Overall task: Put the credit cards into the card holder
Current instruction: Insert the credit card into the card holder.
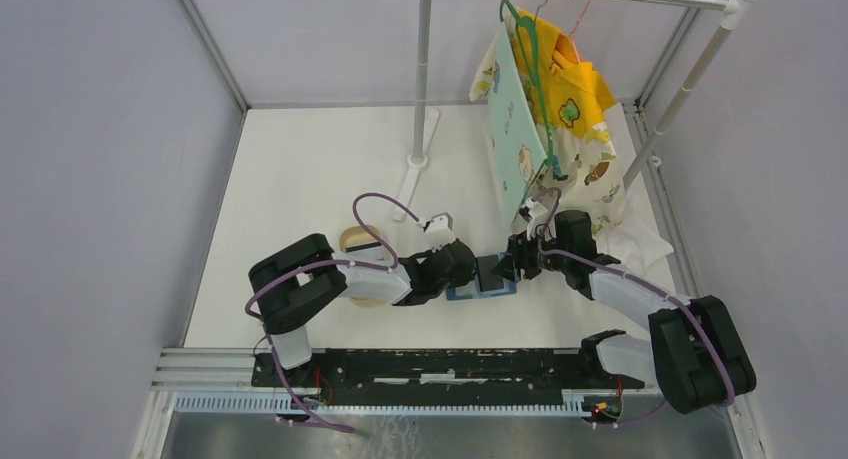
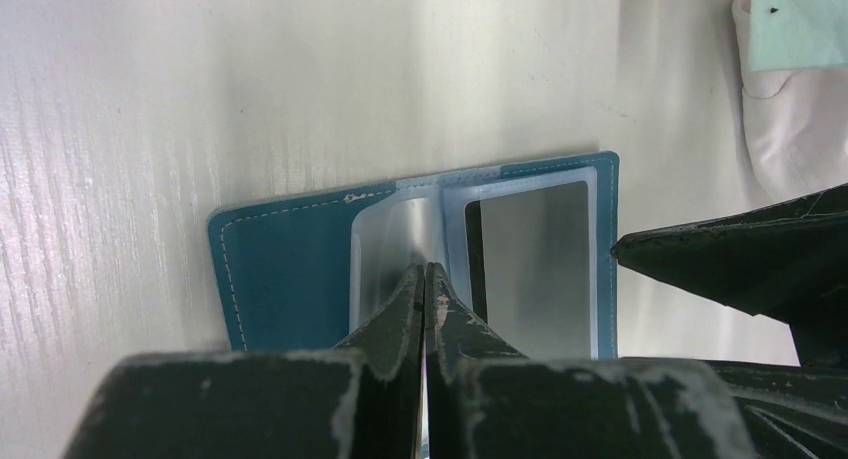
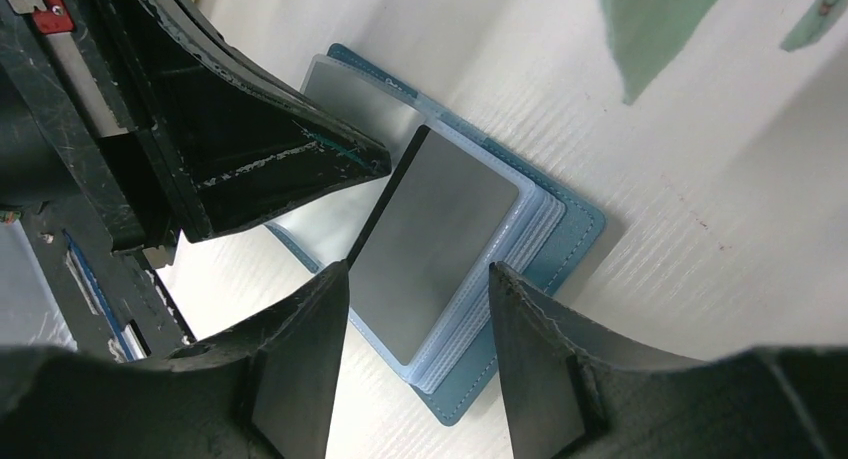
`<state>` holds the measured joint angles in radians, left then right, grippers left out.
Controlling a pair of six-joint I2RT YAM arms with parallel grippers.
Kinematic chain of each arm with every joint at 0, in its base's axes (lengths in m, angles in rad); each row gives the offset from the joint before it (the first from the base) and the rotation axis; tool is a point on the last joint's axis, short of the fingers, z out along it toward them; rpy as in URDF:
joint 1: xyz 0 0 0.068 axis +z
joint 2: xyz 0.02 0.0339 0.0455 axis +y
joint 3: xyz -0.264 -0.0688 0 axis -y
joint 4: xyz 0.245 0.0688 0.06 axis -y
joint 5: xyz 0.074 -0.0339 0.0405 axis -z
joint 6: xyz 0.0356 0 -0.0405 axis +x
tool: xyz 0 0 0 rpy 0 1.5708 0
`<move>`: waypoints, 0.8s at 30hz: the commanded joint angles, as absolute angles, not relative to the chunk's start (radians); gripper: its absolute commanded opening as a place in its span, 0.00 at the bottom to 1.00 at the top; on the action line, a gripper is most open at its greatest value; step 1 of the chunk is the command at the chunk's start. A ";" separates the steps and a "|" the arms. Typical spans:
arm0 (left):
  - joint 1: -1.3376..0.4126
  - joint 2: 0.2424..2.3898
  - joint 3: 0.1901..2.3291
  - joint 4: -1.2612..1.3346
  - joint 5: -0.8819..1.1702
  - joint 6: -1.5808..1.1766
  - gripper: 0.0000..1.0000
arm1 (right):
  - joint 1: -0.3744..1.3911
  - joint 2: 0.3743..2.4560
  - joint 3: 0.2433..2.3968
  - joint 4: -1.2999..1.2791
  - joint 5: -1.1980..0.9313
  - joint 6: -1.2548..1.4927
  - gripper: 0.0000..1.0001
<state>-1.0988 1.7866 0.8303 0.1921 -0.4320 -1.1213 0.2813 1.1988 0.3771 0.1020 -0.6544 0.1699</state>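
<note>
The teal-blue card holder (image 1: 470, 293) lies open on the white table between the two grippers, with its clear sleeves fanned out (image 2: 285, 269) (image 3: 560, 244). A dark grey credit card (image 3: 435, 239) lies on the right-hand sleeve stack (image 2: 535, 259); its left edge is slightly raised. My left gripper (image 2: 428, 271) is shut, pinching a clear sleeve at the holder's spine (image 1: 478, 269). My right gripper (image 3: 418, 267) is open and empty, its fingers on either side of the card's near end, just above it (image 1: 515, 259). Another card shows in the tan tray, partly under the left arm.
A tan oval tray (image 1: 358, 241) sits behind the left arm, mostly hidden. A clothes rack pole (image 1: 422, 79) stands at the back, with hanging garments (image 1: 545, 109). A white cloth (image 1: 640, 244) lies at the right, and also shows in the left wrist view (image 2: 790, 129).
</note>
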 commanded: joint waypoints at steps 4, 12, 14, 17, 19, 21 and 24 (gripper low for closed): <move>-1.100 1.772 0.813 0.156 -0.425 -1.100 0.02 | 0.279 1.229 0.365 0.161 -0.681 0.228 0.57; -1.102 1.774 0.818 0.159 -0.421 -1.095 0.02 | 0.279 1.258 0.363 0.171 -0.684 0.264 0.56; -1.103 1.773 0.820 0.160 -0.420 -1.092 0.02 | 0.278 1.267 0.361 0.176 -0.689 0.280 0.57; -1.103 1.773 0.821 0.162 -0.416 -1.088 0.02 | 0.279 1.282 0.361 0.187 -0.714 0.306 0.57; -1.106 1.772 0.821 0.163 -0.414 -1.086 0.02 | 0.279 1.287 0.359 0.201 -0.739 0.327 0.57; -1.106 1.769 0.821 0.164 -0.414 -1.085 0.02 | 0.277 1.287 0.356 0.215 -0.758 0.344 0.56; -1.106 1.764 0.821 0.163 -0.415 -1.080 0.02 | 0.268 1.277 0.349 0.239 -0.781 0.368 0.55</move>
<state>-1.0992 1.7859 0.8299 0.1947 -0.4175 -1.1198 0.2783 1.2865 0.3592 0.1665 -0.7147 0.3141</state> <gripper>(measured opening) 0.024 0.561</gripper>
